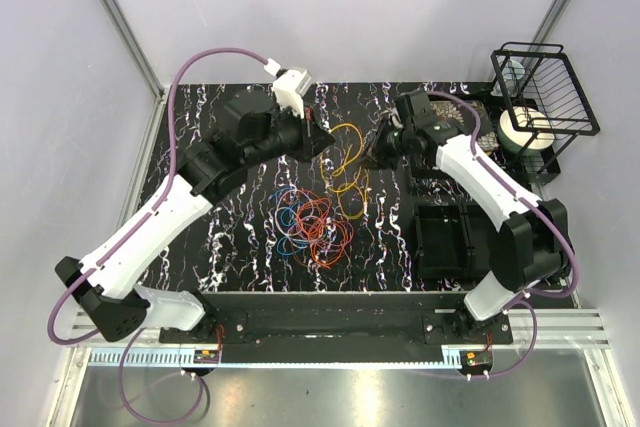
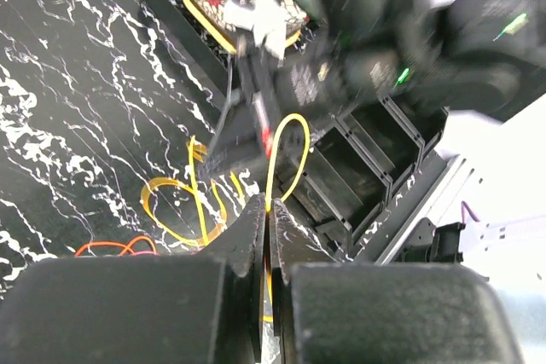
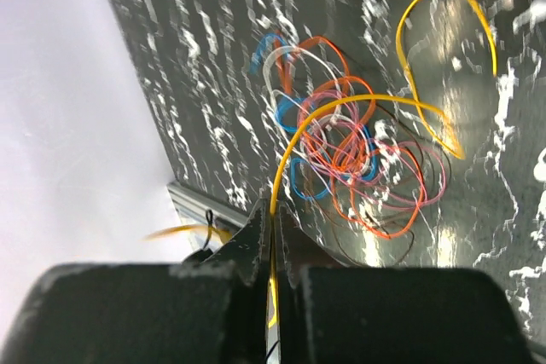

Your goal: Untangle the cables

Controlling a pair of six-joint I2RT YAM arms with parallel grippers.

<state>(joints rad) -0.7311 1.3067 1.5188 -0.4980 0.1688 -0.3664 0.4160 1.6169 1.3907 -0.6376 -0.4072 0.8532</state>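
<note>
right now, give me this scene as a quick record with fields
left tool: shut on the yellow cable
right tool: shut on the same yellow cable
cable tangle: orange, red, blue and pale loops heaped together on the table, nearer the arm bases than both tools
yellow cable layout: other loops of it lie on the table between the tools
task state: tangle not yet separated
</note>
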